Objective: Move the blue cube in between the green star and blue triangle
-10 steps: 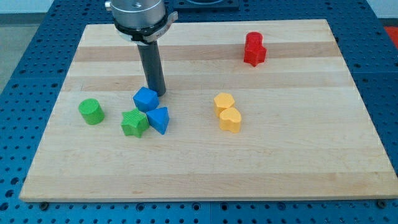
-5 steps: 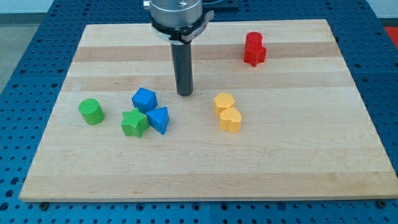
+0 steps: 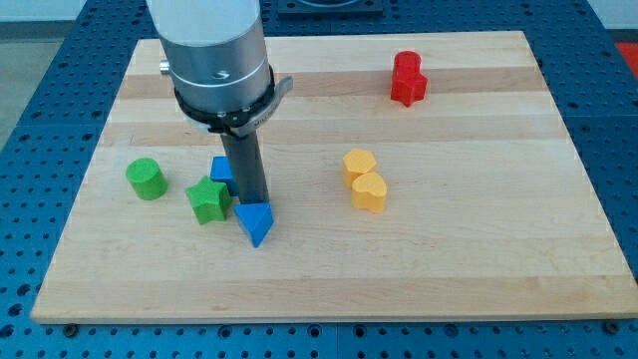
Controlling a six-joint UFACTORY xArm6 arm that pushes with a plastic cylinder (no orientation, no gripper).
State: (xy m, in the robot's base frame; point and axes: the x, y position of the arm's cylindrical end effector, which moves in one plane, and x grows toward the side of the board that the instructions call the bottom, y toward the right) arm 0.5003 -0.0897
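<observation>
No claw here, so no open/closed to tell: my tip [image 3: 253,200] touches the blue plastic triangle [image 3: 255,222], half-hiding the blue plastic cube [image 3: 220,170] beside the green plastic star [image 3: 208,199] on the wooden desk [image 3: 478,249].

wooden board [image 3: 498,249] carries blue, green, yellow, red blocks.

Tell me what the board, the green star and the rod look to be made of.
Board: pale wood, smooth, with visible grain and glued strips.
Green star: probably moulded or printed plastic, matte, uniform colour.
Rod: dark, likely metal or hard plastic, slight sheen; my tip sits just above the blue triangle.
</observation>
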